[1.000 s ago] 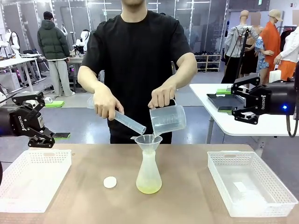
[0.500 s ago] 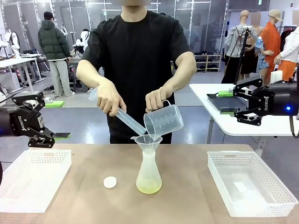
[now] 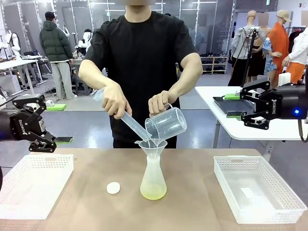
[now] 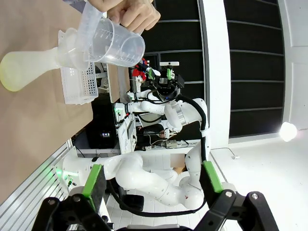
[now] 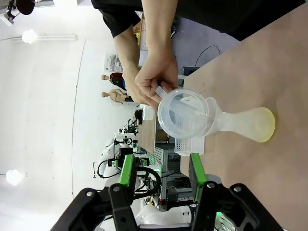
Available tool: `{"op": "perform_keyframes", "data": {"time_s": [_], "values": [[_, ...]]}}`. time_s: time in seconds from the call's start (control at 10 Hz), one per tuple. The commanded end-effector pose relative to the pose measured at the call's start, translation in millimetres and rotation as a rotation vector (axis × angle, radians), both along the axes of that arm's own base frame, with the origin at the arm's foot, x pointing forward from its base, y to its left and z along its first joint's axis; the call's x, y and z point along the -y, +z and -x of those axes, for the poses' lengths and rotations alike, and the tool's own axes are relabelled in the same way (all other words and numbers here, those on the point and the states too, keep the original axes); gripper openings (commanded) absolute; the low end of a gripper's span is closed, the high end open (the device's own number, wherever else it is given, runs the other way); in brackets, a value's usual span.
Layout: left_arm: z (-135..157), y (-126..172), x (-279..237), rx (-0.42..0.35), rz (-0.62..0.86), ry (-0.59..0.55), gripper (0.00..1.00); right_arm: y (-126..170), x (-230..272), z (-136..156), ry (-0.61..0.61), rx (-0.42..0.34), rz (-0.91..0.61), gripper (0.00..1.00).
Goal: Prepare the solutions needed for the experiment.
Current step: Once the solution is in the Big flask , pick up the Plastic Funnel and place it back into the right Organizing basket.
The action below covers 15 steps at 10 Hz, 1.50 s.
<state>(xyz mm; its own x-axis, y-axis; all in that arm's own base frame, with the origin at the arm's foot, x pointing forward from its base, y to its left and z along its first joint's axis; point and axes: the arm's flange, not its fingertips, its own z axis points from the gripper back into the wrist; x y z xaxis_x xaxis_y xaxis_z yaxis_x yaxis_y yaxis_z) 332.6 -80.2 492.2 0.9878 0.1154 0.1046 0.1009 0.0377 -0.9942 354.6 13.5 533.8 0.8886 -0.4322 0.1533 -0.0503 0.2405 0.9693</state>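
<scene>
Conical flask (image 3: 153, 178) stands upright mid-counter (image 3: 202, 202), funnel (image 3: 151, 144) seated in its neck. Solutions (image 3: 153, 194): thin pale yellow-green layer at the flask's bottom.

Above the flask, one hand (image 3: 114, 100) of the person tilts a graduated cylinder (image 3: 134, 126), mouth down in the funnel. Other hand (image 3: 159, 102) tips a clear beaker (image 3: 167, 122) over the funnel.

White cap (image 3: 113, 187) lies on the counter just left of the flask. Left basket (image 3: 38, 156) and right basket (image 3: 240, 158) sit well apart from the flask on either side.

Left tool (image 3: 55, 122): well left of the flask, raised, jaws wide, holding nothing. Right tool (image 3: 232, 104): high right of the flask, jaws partly apart, nothing between them.
</scene>
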Motion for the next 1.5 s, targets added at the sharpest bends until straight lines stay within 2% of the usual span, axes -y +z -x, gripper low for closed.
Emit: {"op": "perform_keyframes", "data": {"time_s": [0.0,1.4], "values": [[0.8,1.1,0.7,0.001,0.011,-0.007,1.00,1.2,-1.0,-0.2,0.004,0.010,0.005,0.57],[0.8,1.1,0.7,0.001,0.011,-0.007,1.00,1.4,-0.6,-0.3,0.001,0.003,0.015,0.57]]}}
